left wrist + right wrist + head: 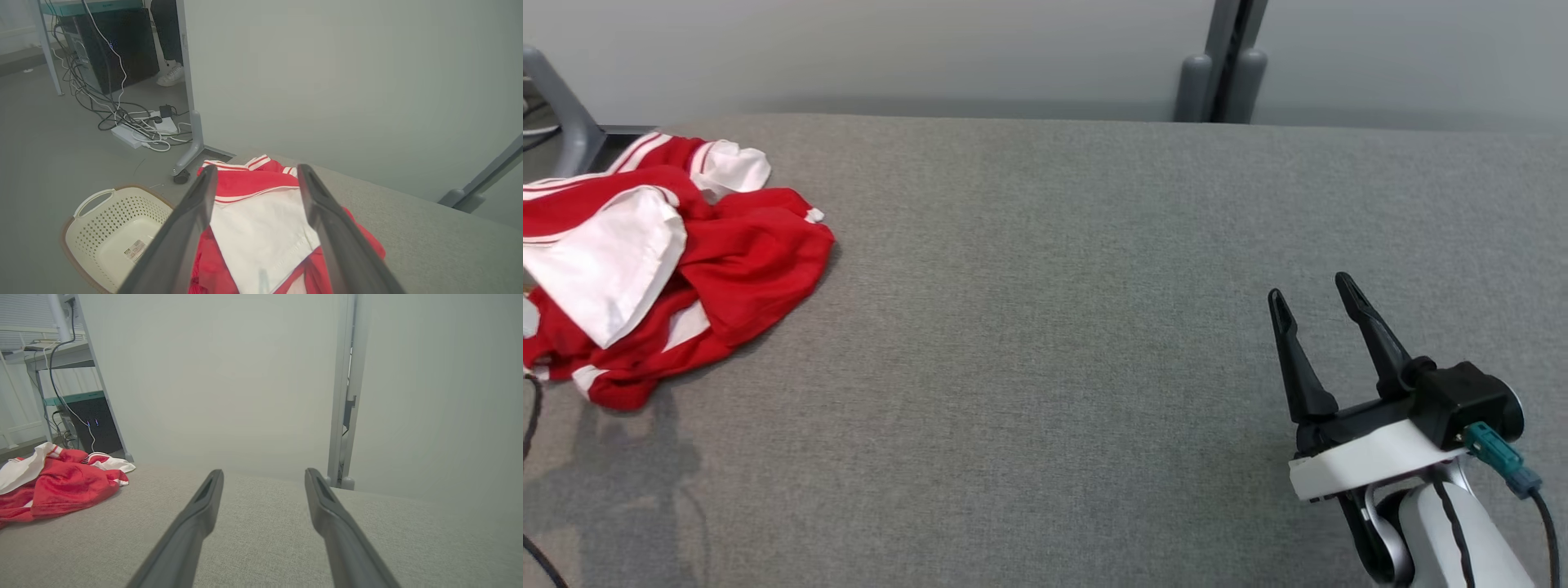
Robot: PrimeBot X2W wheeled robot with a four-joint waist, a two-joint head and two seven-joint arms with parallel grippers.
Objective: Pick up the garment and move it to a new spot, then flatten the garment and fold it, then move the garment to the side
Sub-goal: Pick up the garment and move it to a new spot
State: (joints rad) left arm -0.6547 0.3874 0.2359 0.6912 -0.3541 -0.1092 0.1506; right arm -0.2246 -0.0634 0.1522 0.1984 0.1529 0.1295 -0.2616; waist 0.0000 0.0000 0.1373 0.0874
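A red and white garment (662, 261) lies crumpled at the far left of the grey table (1054, 327). My right gripper (1311, 294) hovers open over the table's right side, far from the cloth, with nothing between its fingers. From the right wrist the garment (57, 482) shows as a heap at the left, and that gripper (263, 473) points across bare table. My left gripper (257, 169) is open above the garment (261, 220), its fingers spread over the white panel and holding nothing.
A cream perforated basket (110, 228) sits on the floor beside the table's left end. Cables and a power strip (139, 130) lie near a dark computer case (110, 45). A person's shoe (169, 75) shows behind a divider post. A grey post (1217, 65) rises behind the table.
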